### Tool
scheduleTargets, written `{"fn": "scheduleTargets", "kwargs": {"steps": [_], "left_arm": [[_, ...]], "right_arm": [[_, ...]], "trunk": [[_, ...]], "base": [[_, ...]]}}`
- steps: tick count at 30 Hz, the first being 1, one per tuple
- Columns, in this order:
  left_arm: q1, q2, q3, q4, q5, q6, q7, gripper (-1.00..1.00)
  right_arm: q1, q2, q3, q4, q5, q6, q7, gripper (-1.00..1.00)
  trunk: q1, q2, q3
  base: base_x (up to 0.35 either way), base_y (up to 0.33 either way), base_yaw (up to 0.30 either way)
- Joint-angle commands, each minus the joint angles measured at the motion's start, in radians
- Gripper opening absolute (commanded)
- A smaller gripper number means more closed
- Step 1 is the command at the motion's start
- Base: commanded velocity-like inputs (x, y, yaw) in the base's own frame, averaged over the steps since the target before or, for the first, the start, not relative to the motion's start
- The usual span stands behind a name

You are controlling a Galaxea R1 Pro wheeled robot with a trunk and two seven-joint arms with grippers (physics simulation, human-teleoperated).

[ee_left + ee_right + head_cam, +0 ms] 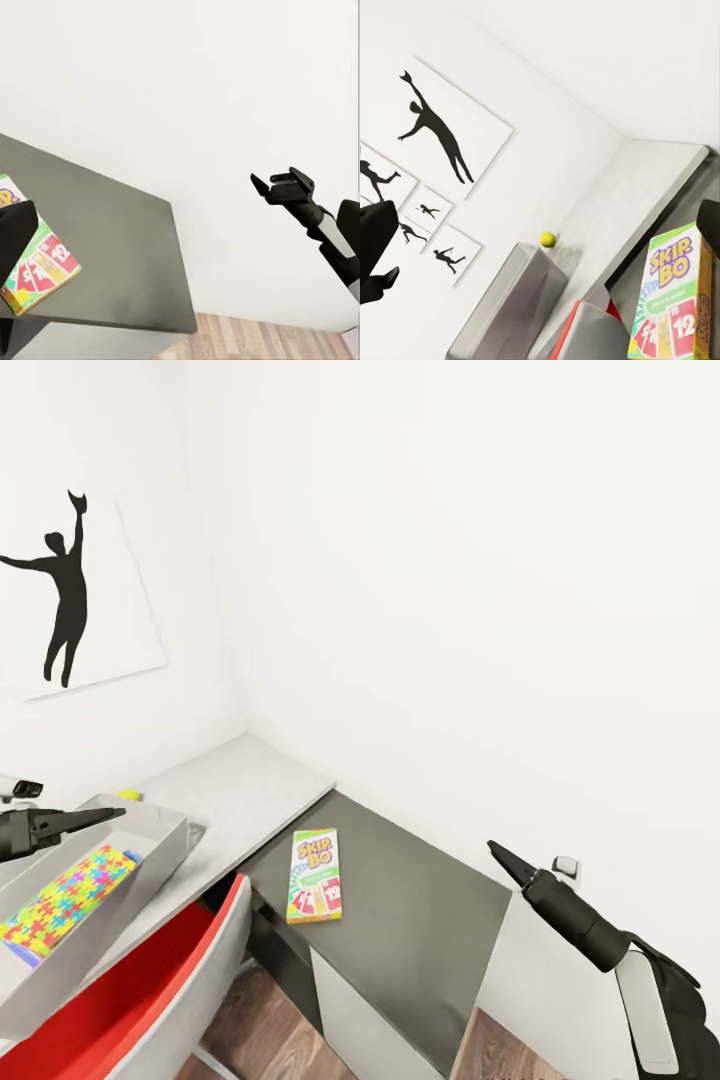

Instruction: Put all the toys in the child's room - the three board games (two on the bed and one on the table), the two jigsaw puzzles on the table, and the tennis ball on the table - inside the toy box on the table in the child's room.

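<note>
The Skip-Bo board game lies flat on the dark lower section of the table, and shows up close in the wrist views. The light-grey toy box stands on the pale desk top. It holds a jigsaw puzzle with a blue edge under it. The tennis ball sits just behind the box. My left gripper hovers open over the box. Right of the game and clear of it, my right gripper hangs open and empty beside the dark section.
A red and grey chair is tucked under the desk by the toy box. White walls close the corner behind the table, with a dancer silhouette picture on the left wall. Wooden floor shows below.
</note>
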Motion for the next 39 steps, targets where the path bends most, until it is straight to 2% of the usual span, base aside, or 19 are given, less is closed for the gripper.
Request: {"fn": "scheduleTargets", "kwargs": {"steps": [1, 9, 19, 39], "left_arm": [[0.0, 0.001, 0.0, 0.0, -0.001, 0.011, -0.004, 1.0], [0.0, 0.001, 0.0, 0.0, 0.0, 0.011, -0.004, 1.0], [0.0, 0.002, 0.001, 0.0, 0.0, 0.011, -0.004, 1.0], [0.0, 0.003, 0.002, 0.0, -0.001, 0.011, -0.004, 1.0]], "right_arm": [[-0.001, -0.001, -0.001, 0.001, -0.004, 0.006, 0.001, 1.0], [-0.001, -0.005, -0.002, 0.002, -0.004, 0.006, 0.0, 1.0], [-0.001, -0.005, -0.002, 0.004, -0.004, 0.005, -0.003, 1.0], [-0.002, -0.006, -0.003, 0.013, -0.004, 0.005, -0.007, 1.0]], "trunk": [[0.001, -0.002, -0.001], [0.001, -0.002, 0.009], [0.001, -0.002, 0.021], [0.001, -0.002, 0.045]], "base": [[0.0, -0.017, -0.209], [0.0, 0.011, -0.21], [0.0, 0.187, -0.211], [0.003, 0.065, -0.211]]}}
